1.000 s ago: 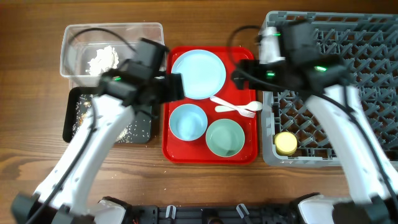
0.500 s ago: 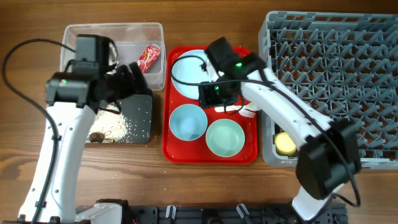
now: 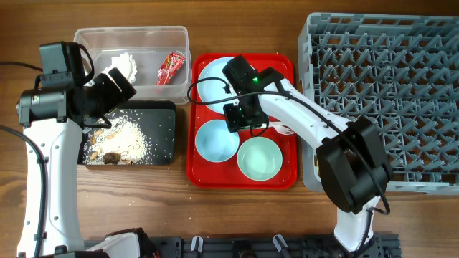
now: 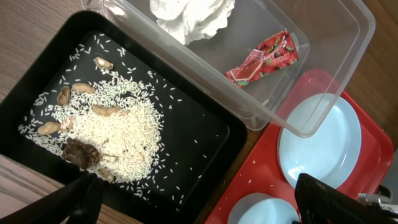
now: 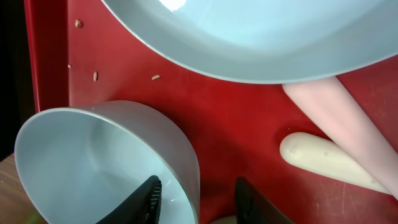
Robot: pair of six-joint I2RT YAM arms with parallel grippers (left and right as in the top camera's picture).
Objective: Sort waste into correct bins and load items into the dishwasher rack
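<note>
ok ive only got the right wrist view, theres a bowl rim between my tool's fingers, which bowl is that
observer: the pale blue bowl, the left one of two on the red tray. the mint bowl sits just right of it.
operator: where's the rack from there
observer: the grey rack stands right beside the red tray, on the mint bowl's side.
operator: is the left arm in my way
observer: no, the left tool hangs open by the black tray, to the left of the red tray.
</note>
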